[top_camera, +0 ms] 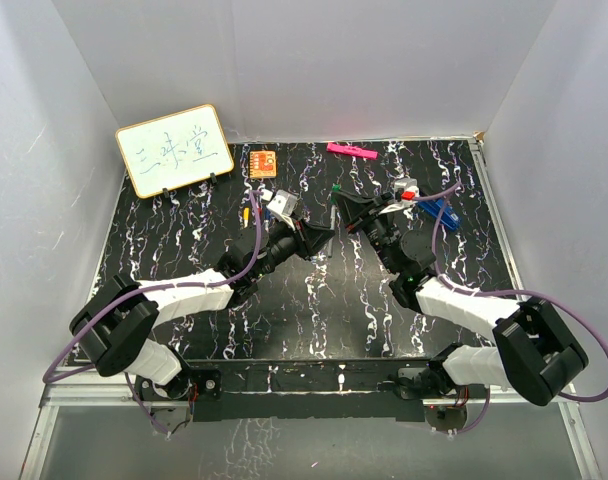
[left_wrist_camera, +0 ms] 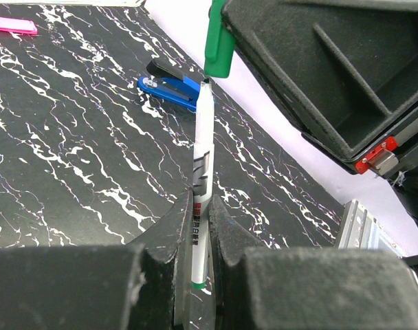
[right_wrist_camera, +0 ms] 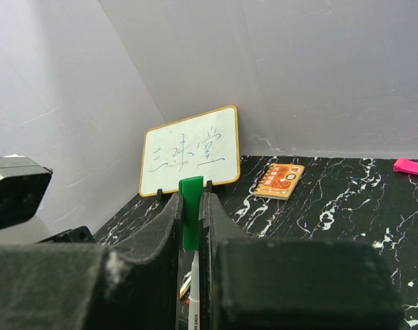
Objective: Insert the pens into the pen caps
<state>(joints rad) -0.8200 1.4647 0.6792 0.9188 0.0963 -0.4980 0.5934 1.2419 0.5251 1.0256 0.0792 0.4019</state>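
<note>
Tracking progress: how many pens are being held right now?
1: the green-ended pen in the left gripper, its tip at the green cap held by the right gripper. Other pens may be hidden behind the arms.

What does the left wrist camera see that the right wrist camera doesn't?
Only the left wrist camera: a blue and black clip-like thing lying on the table.
Only the right wrist camera: a whiteboard with writing on it and an orange block.
Both: the green cap pinched in the right tool, the pen pinched in the left tool with its tip at the cap, and the pink box cutter.
</note>
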